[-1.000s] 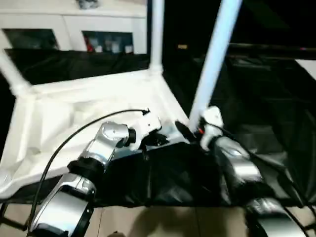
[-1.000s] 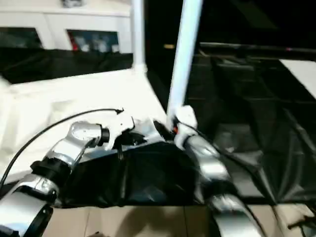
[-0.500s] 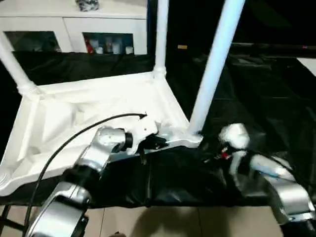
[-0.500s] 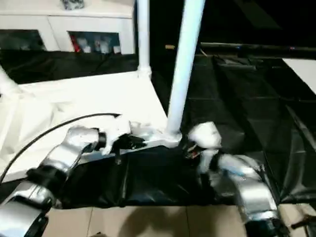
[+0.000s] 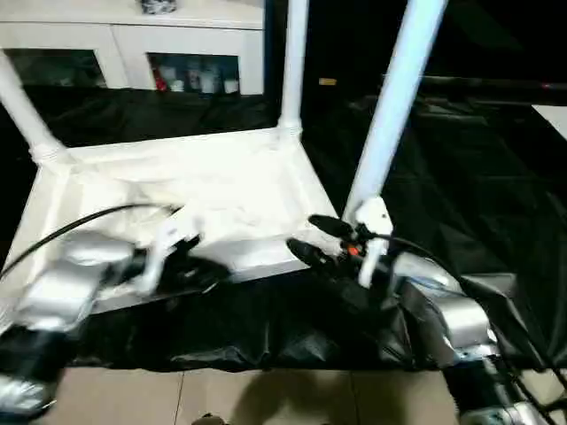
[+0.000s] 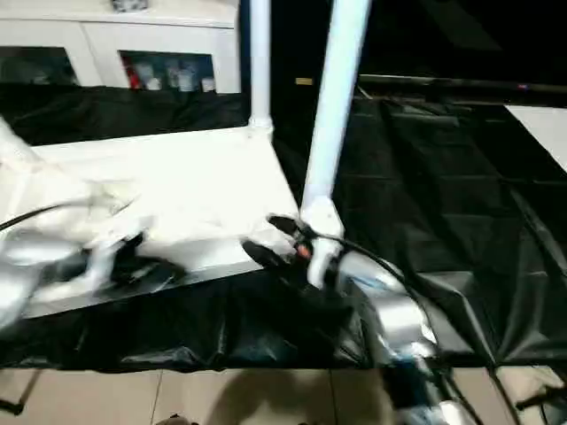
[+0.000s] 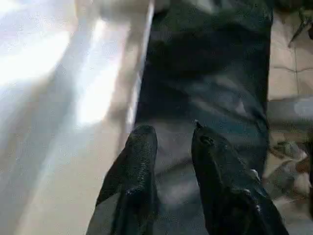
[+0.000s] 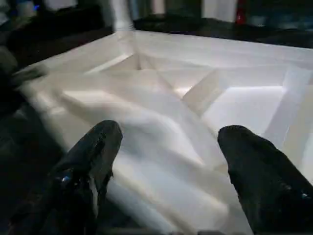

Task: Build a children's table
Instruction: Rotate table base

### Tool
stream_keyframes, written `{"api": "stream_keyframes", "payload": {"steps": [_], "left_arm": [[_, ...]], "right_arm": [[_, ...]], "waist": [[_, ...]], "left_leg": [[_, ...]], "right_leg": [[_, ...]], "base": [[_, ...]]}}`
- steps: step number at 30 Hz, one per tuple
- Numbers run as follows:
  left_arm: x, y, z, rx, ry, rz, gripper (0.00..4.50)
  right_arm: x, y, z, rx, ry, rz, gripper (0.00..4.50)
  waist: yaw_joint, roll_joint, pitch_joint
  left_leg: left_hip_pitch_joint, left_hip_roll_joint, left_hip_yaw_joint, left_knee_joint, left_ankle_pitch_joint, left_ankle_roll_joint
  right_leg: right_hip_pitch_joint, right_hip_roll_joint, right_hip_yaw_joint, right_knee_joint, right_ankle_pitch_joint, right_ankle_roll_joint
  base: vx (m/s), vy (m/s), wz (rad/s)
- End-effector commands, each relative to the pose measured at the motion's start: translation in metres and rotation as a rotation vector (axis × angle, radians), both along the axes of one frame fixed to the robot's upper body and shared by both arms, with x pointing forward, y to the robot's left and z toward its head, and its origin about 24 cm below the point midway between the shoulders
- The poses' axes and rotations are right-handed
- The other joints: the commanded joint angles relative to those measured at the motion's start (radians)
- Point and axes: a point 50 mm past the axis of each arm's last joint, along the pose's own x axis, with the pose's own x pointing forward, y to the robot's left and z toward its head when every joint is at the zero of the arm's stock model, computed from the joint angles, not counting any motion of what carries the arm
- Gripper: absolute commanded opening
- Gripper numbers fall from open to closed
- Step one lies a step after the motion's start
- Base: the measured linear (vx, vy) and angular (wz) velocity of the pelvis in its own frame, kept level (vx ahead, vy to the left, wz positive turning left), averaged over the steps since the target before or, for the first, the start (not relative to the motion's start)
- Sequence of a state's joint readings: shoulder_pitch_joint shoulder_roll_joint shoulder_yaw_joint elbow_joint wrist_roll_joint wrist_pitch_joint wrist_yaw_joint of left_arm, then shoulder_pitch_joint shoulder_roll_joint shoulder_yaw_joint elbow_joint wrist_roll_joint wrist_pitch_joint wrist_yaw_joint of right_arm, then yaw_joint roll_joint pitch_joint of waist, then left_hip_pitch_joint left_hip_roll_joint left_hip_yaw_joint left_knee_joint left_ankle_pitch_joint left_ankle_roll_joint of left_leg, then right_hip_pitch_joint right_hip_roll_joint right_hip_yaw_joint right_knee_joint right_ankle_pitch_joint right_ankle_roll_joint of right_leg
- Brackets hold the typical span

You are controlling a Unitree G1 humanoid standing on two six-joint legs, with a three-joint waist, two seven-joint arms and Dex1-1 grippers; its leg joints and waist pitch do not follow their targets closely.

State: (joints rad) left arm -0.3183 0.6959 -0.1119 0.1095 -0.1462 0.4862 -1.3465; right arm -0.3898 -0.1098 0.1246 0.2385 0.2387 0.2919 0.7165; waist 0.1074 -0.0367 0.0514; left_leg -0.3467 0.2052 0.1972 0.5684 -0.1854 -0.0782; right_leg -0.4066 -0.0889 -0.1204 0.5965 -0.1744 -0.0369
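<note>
The children's table [image 5: 177, 190] is lying upside down on a black-draped surface [image 5: 461, 177], ribbed underside facing up. Three legs are standing in its corner sockets: the near-right leg [image 5: 394, 97], the far-right leg [image 5: 293, 62] and the far-left leg [image 5: 22, 111]. The near-left corner is hidden behind the left arm, so a fourth leg cannot be confirmed.

To do this step well, the seated legs probably need checking for full seating: press straight along each socket's axis and brace the near edge so the top does not slide on the cloth.

The right hand [image 5: 319, 239] is reaching level toward the near-right corner, just beside that leg's base, fingers spread wide and gripping nothing. The left hand [image 7: 168, 142] is hovering along the near edge, fingers [image 7: 142, 147] partly apart with nothing between them. A white cabinet [image 5: 133, 44] is standing behind.
</note>
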Motion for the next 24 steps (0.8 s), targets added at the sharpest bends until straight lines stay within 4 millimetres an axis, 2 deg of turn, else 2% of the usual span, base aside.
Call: {"api": "stream_keyframes", "payload": {"steps": [1,2,7,9,11,14,15,17,18,20,21,22,24], "left_arm": [[-0.002,-0.001,0.007,0.016,-0.047,0.029,1.76],[-0.003,-0.001,0.006,0.037,-0.064,0.057,1.76],[-0.004,-0.001,0.0,0.095,-0.106,0.116,2.18],[-0.005,0.0,-0.005,0.134,-0.124,0.132,2.18],[-0.006,0.0,-0.005,0.148,-0.138,0.142,2.51],[-0.002,0.003,-0.005,0.182,-0.183,0.178,2.67],[-0.001,0.003,-0.005,0.195,-0.194,0.177,2.93],[0.001,0.004,-0.007,0.21,-0.205,0.189,2.99],[0.001,0.004,-0.007,0.21,-0.205,0.189,2.99],[0.005,0.002,-0.012,0.237,-0.233,0.197,3.18],[0.006,0.001,-0.013,0.24,-0.241,0.199,3.18],[0.008,0.0,-0.014,0.244,-0.252,0.203,3.29],[0.013,-0.008,-0.017,0.234,-0.281,0.219,3.38]], "right_arm": [[0.009,0.01,-0.003,0.005,0.006,-0.055,3.63],[0.014,0.015,-0.005,-0.002,0.011,-0.084,3.63],[0.029,0.031,-0.011,0.009,0.04,-0.218,3.63],[0.039,0.03,-0.014,0.019,0.073,-0.357,3.63],[0.043,0.028,-0.015,0.03,0.091,-0.412,3.63],[0.052,0.016,-0.016,0.043,0.1,-0.54,3.63],[0.054,0.009,-0.016,0.041,0.096,-0.579,3.63],[0.057,-0.005,-0.018,0.038,0.095,-0.649,3.63],[0.057,-0.005,-0.018,0.038,0.095,-0.649,3.63],[0.061,-0.026,-0.022,0.013,0.087,-0.741,3.63],[0.062,-0.03,-0.022,0.007,0.084,-0.755,3.63],[0.062,-0.036,-0.023,-0.001,0.078,-0.774,3.63],[0.064,-0.052,-0.022,-0.019,0.062,-0.816,3.63]], "waist": [[-0.001,0.014,-0.056],[-0.001,0.017,-0.057],[0.003,0.014,-0.058],[0.003,0.011,-0.056],[0.001,0.009,-0.053],[0.002,0.012,-0.047],[0.001,0.013,-0.047],[0.004,0.013,-0.047],[0.005,0.013,-0.049],[0.008,0.024,-0.051],[0.012,0.021,-0.053],[0.015,0.027,-0.053],[0.026,0.023,-0.057]], "left_leg": [[0.011,0.04,-0.022,-0.076,-0.214,-0.017],[0.013,0.042,-0.022,-0.076,-0.217,-0.027],[0.017,0.038,-0.021,-0.076,-0.203,-0.051],[0.017,0.036,-0.019,-0.076,-0.22,-0.053],[0.015,0.035,-0.021,-0.078,-0.25,-0.055],[0.021,0.033,-0.024,-0.079,-0.314,-0.064],[0.022,0.033,-0.027,-0.079,-0.338,-0.062],[0.029,0.032,-0.026,-0.077,-0.35,-0.059],[0.029,0.032,-0.026,-0.077,-0.345,-0.059],[0.027,0.033,-0.026,-0.077,-0.335,-0.065],[0.03,0.034,-0.024,-0.076,-0.334,-0.068],[0.031,0.033,-0.024,-0.075,-0.336,-0.071],[0.034,0.033,-0.019,-0.07,-0.327,-0.074]], "right_leg": [[0.048,-0.073,0.071,-0.058,-0.231,-0.165],[0.045,-0.077,0.072,-0.056,-0.227,-0.171],[0.048,-0.072,0.074,-0.051,-0.174,-0.172],[0.047,-0.075,0.076,-0.055,-0.2,-0.166],[0.047,-0.075,0.078,-0.059,-0.258,-0.146],[0.042,-0.073,0.076,-0.07,-0.362,-0.11],[0.041,-0.074,0.076,-0.076,-0.399,-0.096],[0.036,-0.072,0.076,-0.079,-0.42,-0.084],[0.036,-0.072,0.077,-0.077,-0.41,-0.086],[0.037,-0.067,0.076,-0.07,-0.361,-0.097],[0.035,-0.065,0.076,-0.068,-0.33,-0.107],[0.034,-0.064,0.076,-0.066,-0.315,-0.111],[0.034,-0.061,0.077,-0.058,-0.25,-0.132]], "base": [[0.0,0.0,0.0],[0.0,0.0,0.0],[0.0,0.0,0.0],[0.0,0.0,0.0],[0.0,0.0,0.0],[0.0,0.0,0.0],[0.0,0.0,0.0],[0.0,0.0,0.0],[0.0,0.0,0.0],[0.0,0.0,0.0],[0.0,0.0,0.0],[0.0,0.0,0.0],[0.0,0.0,0.0]]}}
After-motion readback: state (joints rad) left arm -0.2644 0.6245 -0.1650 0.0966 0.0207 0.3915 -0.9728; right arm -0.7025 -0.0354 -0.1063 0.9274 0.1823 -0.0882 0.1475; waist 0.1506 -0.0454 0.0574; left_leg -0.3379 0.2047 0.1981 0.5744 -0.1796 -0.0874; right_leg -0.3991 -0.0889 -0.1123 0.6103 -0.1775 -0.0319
